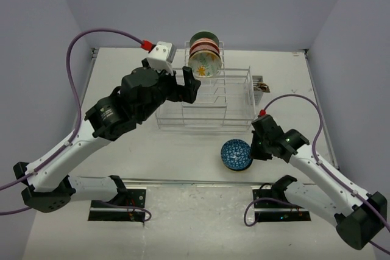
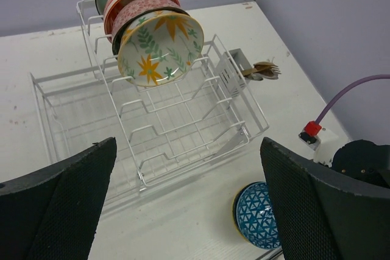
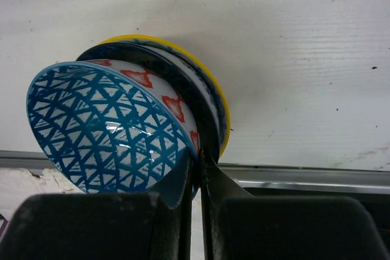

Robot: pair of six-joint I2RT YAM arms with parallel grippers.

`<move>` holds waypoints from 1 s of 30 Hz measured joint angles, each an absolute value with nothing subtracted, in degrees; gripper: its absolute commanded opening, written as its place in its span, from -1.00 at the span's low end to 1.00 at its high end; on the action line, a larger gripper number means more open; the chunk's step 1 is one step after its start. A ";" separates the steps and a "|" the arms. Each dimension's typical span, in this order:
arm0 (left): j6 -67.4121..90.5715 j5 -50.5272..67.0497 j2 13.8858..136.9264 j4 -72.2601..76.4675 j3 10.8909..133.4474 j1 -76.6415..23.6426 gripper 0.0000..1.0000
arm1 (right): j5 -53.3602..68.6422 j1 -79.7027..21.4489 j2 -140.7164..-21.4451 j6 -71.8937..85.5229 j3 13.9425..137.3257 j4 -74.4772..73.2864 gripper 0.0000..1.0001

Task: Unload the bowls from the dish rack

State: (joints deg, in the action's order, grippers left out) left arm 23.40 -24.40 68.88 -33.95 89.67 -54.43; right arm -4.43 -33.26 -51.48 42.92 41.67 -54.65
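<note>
Overhead, the wide, empty left gripper (image 1: 190,84) sits just beside the upright bowls (image 1: 204,58) at the far end of the rack (image 1: 234,98); its wrist camera shows them dead ahead; the right wrist camera shows the right gripper (image 3: 198,164) pinching the rim of the blue bowl (image 3: 109,129), topmost of a stack.

Note the blue mosaic bowl (image 3: 109,132): its glossy glaze catches the light. The floral bowl (image 2: 159,47) shows you the same smooth sheen. You see the dish rack (image 2: 183,132) as thin, smooth, white-coated wire. The desk (image 3: 292,59) is matt white, faintly grained and scuffed. On the left gripper (image 2: 189,208), the fingers (image 2: 58,205) are matt black with a fine woven-looking texture.
</note>
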 measured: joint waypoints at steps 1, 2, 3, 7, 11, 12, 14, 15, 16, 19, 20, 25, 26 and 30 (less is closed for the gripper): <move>23.27 -24.43 68.88 -33.95 89.38 -54.43 1.00 | -4.12 -33.17 -51.53 43.18 40.93 -54.08 -1.00; 22.98 -24.47 68.88 -34.00 89.19 -54.43 1.00 | -3.73 -33.01 -51.75 43.57 40.32 -53.78 -1.00; 22.94 -24.47 68.88 -34.00 89.12 -54.43 1.00 | -3.49 -32.95 -51.94 43.81 39.97 -53.47 -1.00; 22.83 -24.47 68.86 -33.93 89.12 -54.43 1.00 | -3.11 -32.82 -52.58 44.91 39.48 -52.18 -1.00; 22.68 -24.47 68.82 -33.91 88.71 -54.43 1.00 | -2.48 -32.58 -52.75 45.45 39.24 -51.40 -1.00; 22.63 -24.45 68.82 -33.93 88.53 -54.43 1.00 | -2.33 -32.53 -52.77 45.52 39.24 -51.31 -1.00; 22.33 -24.45 68.82 -33.93 88.25 -54.43 1.00 | -2.15 -32.45 -52.69 45.65 39.24 -51.29 -1.00; 22.20 -24.43 68.82 -33.98 88.23 -54.43 1.00 | -2.13 -32.45 -52.51 45.74 39.22 -51.29 -1.00; 21.98 -24.45 68.82 -33.93 88.23 -54.43 1.00 | -2.13 -32.45 -52.10 45.87 39.18 -51.31 -1.00; 21.89 -24.45 68.82 -33.93 88.23 -54.43 1.00 | -2.22 -32.45 -50.39 46.19 39.13 -51.42 -1.00; 21.89 -24.45 68.82 -33.93 88.20 -54.43 1.00 | -2.33 -32.42 -49.91 46.33 39.13 -51.48 -1.00; 21.89 -24.45 68.82 -33.91 88.20 -54.43 1.00 | -3.29 -32.23 -49.67 46.52 39.13 -52.01 -0.84; 21.89 -24.47 68.82 -33.91 88.20 -54.43 1.00 | -3.38 -32.21 -49.93 46.54 39.13 -52.01 -0.81; 21.82 -24.71 68.82 -33.98 88.23 -54.43 1.00 | -3.36 -32.18 -50.54 47.33 39.16 -51.96 -0.24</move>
